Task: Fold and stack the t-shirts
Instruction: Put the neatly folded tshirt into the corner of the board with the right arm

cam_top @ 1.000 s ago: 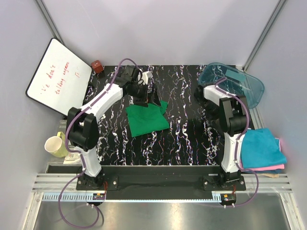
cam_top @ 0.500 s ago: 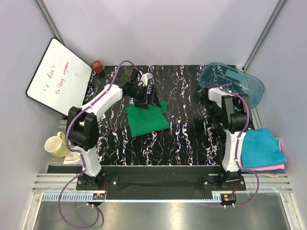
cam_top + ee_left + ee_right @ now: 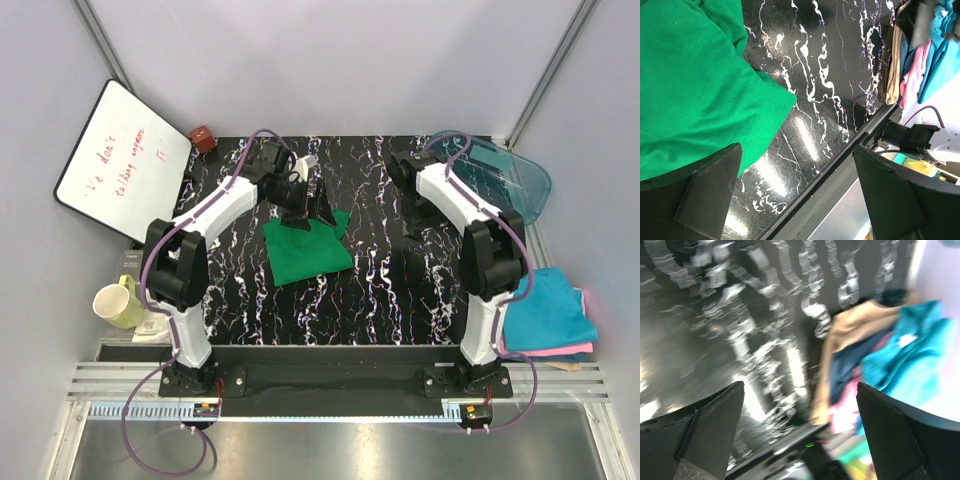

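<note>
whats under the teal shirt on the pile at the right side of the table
A pink shirt lies under the teal-blue shirt, with a tan one peeking out below that. Only their near edges show; the rest is covered.

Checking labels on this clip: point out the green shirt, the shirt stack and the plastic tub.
green shirt (image 3: 305,252), overhead view, middle of cloth
shirt stack (image 3: 555,312), overhead view, teal top layer
plastic tub (image 3: 522,186), overhead view, clear wall

Bright, even overhead light with soft shadows. Glare streaks the glossy bench (image 3: 805,135) in both wrist views. The green t-shirt (image 3: 690,90) looks crisp; the right wrist view is motion-blurred throughout.
</note>
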Robot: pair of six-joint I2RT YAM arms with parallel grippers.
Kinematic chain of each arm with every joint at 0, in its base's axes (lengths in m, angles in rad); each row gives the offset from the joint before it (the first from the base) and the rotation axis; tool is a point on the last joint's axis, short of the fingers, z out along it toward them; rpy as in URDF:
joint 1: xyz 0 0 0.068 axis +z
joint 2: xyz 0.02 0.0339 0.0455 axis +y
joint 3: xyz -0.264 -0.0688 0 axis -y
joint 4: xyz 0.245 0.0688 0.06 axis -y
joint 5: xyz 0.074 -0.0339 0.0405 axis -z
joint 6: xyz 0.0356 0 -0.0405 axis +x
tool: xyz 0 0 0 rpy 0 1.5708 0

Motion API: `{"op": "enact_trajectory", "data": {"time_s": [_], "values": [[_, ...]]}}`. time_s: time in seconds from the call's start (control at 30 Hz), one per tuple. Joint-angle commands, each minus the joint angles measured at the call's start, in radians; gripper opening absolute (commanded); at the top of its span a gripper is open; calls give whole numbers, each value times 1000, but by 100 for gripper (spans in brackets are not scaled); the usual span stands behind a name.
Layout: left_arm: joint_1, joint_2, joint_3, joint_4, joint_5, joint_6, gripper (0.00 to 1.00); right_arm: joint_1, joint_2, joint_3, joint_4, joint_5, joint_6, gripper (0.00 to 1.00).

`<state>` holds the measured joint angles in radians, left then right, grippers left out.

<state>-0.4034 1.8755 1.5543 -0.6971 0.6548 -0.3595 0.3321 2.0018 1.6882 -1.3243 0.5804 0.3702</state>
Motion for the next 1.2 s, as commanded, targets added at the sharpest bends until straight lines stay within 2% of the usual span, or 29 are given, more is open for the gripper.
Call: {"op": "enact_trajectory", "data": {"time_s": [0.0, 0.13, 0.23, 0.4, 0.6, 0.77, 0.8, 0.83, 0.87, 0.93, 1.07, 1.13, 1.17], "values": [[6, -36, -19, 33, 22, 4, 99, 53, -168, -97, -54, -174, 192, 100], [6, -52, -39, 33, 20, 5, 99, 140, -251, -386, 10, -130, 378, 100], [5, -58, -53, 34, 23, 7, 99, 191, -268, -528, 19, -82, 482, 100], [5, -55, -69, 44, 32, 2, 99, 216, -258, -653, -6, -25, 579, 100], [-2, -55, -82, 47, 37, 4, 99, 217, -267, -595, -52, 51, 621, 100], [-3, -53, -86, 51, 45, 1, 99, 214, -126, -504, -266, 139, 835, 100], [-5, -50, -83, 51, 45, 1, 99, 214, -79, -487, -306, 145, 899, 97], [-5, -49, -82, 51, 46, -1, 99, 214, -63, -483, -305, 138, 897, 87], [-5, -46, -79, 51, 48, -1, 99, 214, -49, -475, -305, 139, 895, 81], [-5, -44, -79, 53, 49, -1, 99, 213, -12, -449, -305, 139, 882, 75], [-5, -49, -85, 50, 48, 1, 99, 209, 18, -385, -303, 153, 849, 80], [-5, -49, -88, 51, 46, 2, 99, 200, 26, -366, -305, 180, 829, 95], [-5, -50, -91, 51, 46, 2, 99, 191, 32, -351, -305, 188, 814, 98]]}}
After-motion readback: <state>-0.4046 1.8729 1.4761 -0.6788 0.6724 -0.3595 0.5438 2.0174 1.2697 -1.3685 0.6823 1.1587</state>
